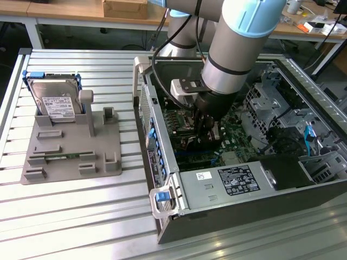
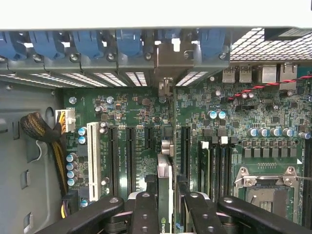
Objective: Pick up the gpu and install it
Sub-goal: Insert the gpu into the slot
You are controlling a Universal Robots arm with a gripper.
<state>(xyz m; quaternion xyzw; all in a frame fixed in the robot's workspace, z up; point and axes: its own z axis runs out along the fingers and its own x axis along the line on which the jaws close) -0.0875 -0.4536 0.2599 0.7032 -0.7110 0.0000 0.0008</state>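
Gpu card (image 2: 165, 190), thin and green with a silvery metal end, is standing on edge over the green motherboard (image 2: 141, 117) inside the open grey computer case (image 1: 162, 157). Black gripper (image 2: 165, 195) has its two fingers (image 2: 145, 214) open around it.

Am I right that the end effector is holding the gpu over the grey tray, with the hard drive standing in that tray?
Not quite: the end effector has its fingers open around the gpu inside the open computer case, over the motherboard, as the exterior and wrist views show. The hard drive does stand in the grey tray.
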